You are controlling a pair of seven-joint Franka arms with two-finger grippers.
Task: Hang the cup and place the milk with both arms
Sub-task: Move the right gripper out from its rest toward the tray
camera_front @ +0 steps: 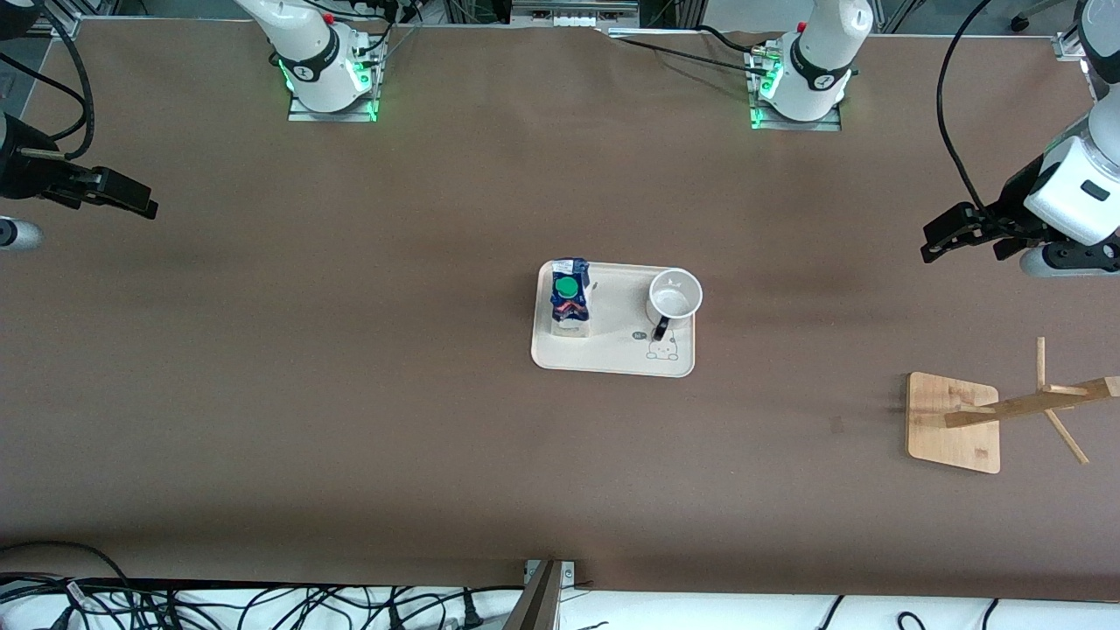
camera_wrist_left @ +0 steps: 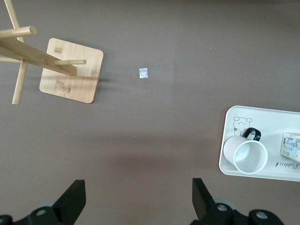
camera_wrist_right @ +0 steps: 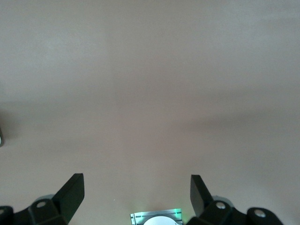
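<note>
So from my screen I've got the cream tray (camera_front: 612, 359) mid-table with the milk (camera_front: 570, 297) standing at the right arm's end and the cup (camera_front: 674, 296) upright and empty beside it. Left gripper (camera_front: 949, 234) and right gripper (camera_front: 122, 194) both hang over bare table, jaws wide open, holding nothing. Wooden rack (camera_front: 980, 420) sits toward the left arm's end

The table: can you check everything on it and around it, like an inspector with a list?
Surface: brown table, bare around the tray.
Job's things: milk and cup upright on the cream tray; wooden rack toward the left arm's end.
Clutter: small scrap on the table.
Grippers: left gripper and right gripper open, empty, waiting over the table's ends.
Cables: black cables along the near edge.
Surroundings: two more white robot arms at the far edge.
</note>
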